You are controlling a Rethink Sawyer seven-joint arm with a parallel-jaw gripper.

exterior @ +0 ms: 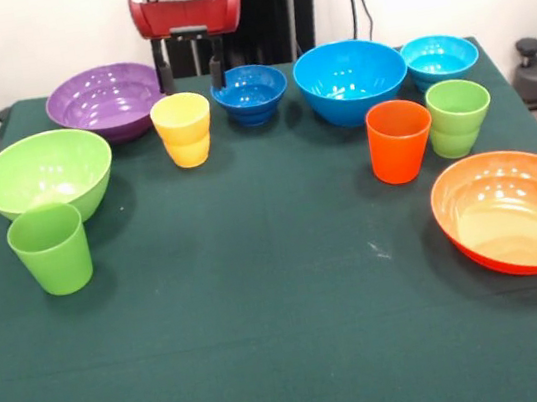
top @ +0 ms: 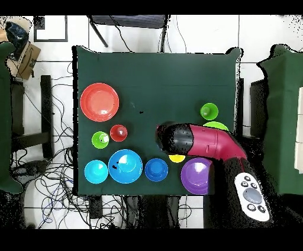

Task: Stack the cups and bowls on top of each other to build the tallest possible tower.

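Nearest the camera, orange bowl point(exterior: 515, 212), lying well out from the gripper point(exterior: 191, 76). Six bowls counted: orange, lime green bowl point(exterior: 45, 175), purple bowl point(exterior: 104, 101) just beside the gripper, dark blue bowl point(exterior: 249, 93) just beside it on the other side, large blue bowl point(exterior: 351, 80) and turquoise bowl point(exterior: 439, 59) further along. Four cups counted: yellow cup point(exterior: 183, 130) just behind the gripper, green cup point(exterior: 50, 249), orange cup point(exterior: 400, 141), light green cup point(exterior: 458, 117). Gripper released, fingers point(exterior: 165, 75) spread, holding nothing, hanging above the green surface point(exterior: 265, 313). All separate, no tower built.
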